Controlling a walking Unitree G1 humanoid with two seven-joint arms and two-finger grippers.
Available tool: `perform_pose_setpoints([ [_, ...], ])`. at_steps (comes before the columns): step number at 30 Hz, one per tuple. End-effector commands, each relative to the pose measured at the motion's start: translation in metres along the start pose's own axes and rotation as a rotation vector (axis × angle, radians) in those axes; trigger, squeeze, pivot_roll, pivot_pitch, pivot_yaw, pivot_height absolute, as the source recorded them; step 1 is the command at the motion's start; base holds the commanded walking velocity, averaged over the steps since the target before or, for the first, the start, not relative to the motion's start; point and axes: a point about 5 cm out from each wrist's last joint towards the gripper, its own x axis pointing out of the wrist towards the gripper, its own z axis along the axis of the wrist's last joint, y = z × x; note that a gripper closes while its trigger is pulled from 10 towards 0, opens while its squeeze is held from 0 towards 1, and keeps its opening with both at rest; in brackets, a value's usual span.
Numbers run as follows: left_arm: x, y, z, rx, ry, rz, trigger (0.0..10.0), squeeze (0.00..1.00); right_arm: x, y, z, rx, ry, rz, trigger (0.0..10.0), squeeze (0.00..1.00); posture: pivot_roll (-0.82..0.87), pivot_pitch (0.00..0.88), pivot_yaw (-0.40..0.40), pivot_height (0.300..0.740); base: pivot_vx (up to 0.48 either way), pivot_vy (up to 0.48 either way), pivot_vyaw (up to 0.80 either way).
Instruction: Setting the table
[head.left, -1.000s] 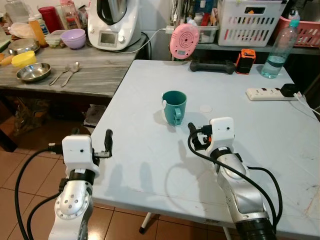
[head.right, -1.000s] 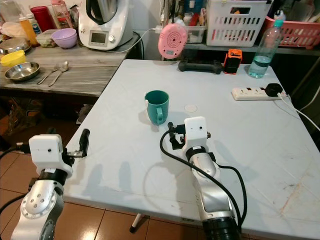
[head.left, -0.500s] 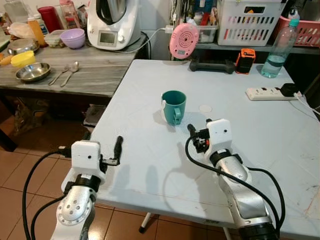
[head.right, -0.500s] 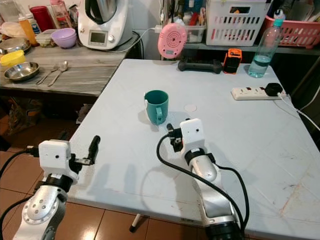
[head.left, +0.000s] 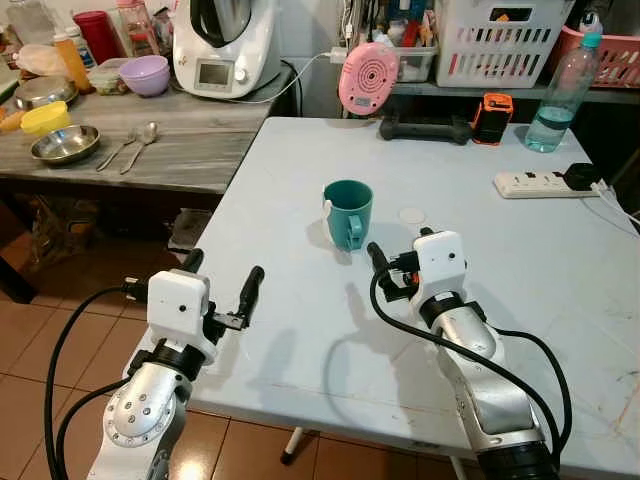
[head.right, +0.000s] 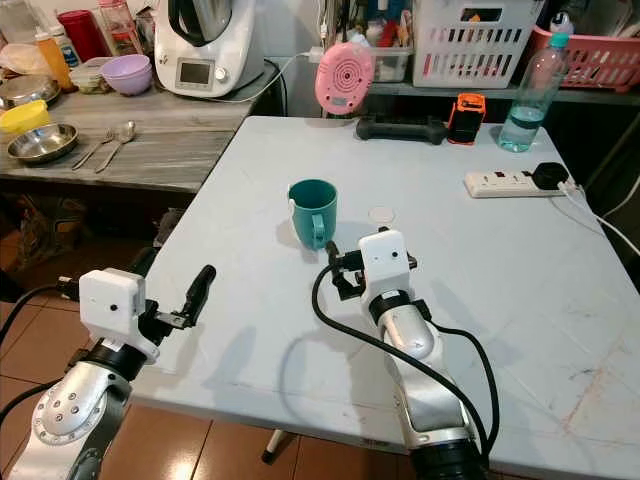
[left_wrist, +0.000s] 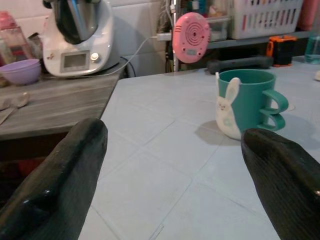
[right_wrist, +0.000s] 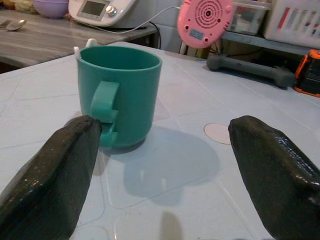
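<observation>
I see the teal mug (head.left: 348, 211) standing upright on the pale blue table (head.left: 300, 330), near its middle, handle turned toward me and a white rabbit figure on its side. My right gripper (right_wrist: 165, 165) hovers just short of the mug over the tabletop, fingers spread wide and holding nothing. My left gripper (left_wrist: 175, 175) sits at the table's near left edge, well apart from the mug, fingers also spread wide and empty. Behind the mug I make out a pink round speaker (head.left: 368, 78), a white power strip (head.left: 530, 184) and a water bottle (head.left: 562, 95). To the left, a wooden counter (head.left: 190, 140) carries spoons (head.left: 135, 143) and a steel bowl (head.left: 65, 145).
</observation>
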Motion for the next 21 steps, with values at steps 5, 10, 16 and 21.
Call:
perform_pose_setpoints([
  [5, -0.003, 0.001, -0.010, -0.013, 0.028, 0.068, 2.0, 1.00, 0.002, 0.007, 0.006, 0.025, -0.021, 0.023, 10.0, 0.00, -0.16, 0.043, 0.071, 0.740, 0.000, 0.000, 0.00],
  [10, -0.003, 0.002, -0.010, -0.013, 0.019, 0.075, 0.0, 0.00, 0.005, 0.013, 0.006, 0.034, -0.020, 0.048, 10.0, 0.00, -0.15, 0.045, 0.062, 0.740, 0.000, 0.000, 0.00],
  [16, -0.004, 0.002, -0.010, -0.015, 0.020, 0.086, 0.0, 0.00, 0.006, 0.016, 0.005, 0.042, -0.018, 0.064, 1.2, 0.00, -0.14, 0.046, 0.061, 0.740, 0.000, 0.000, 0.00],
  [21, -0.004, 0.002, -0.010, -0.018, 0.017, 0.088, 0.0, 0.00, 0.007, 0.017, 0.006, 0.046, -0.017, 0.067, 4.5, 0.00, -0.14, 0.046, 0.060, 0.740, 0.000, 0.000, 0.00],
])
